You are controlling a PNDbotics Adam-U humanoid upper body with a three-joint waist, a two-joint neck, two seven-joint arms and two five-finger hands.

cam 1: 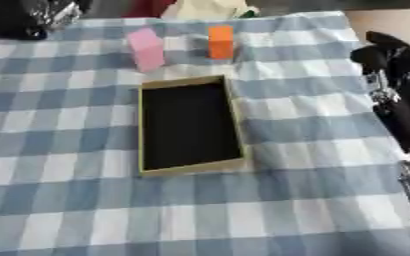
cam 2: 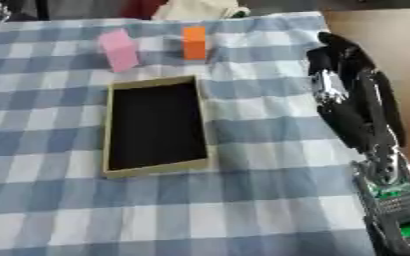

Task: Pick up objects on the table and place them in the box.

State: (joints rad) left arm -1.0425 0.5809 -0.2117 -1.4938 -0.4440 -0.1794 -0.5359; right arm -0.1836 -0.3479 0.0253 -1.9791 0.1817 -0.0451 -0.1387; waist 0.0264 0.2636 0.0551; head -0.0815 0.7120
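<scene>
Right arm: comes in along the right edge, above the checked tablecloth (cam 1: 60,150).
Right hand (cam 2: 344,60): raised at the right side, holding nothing; whether its fingers are curled or straight cannot be told.
Box (cam 1: 191,125): open, dark inside, nothing in it, mid-table, left of the hand.
Pink block (cam 1: 145,49): upright, just beyond the box's far left corner.
Orange block (cam 1: 220,42): upright, beyond the box's far edge, well apart from the hand.
Left hand: partly visible at the top left corner.
Risk: both blocks are roughly cube-shaped, so a sideways brush would likely push them aside.
</scene>
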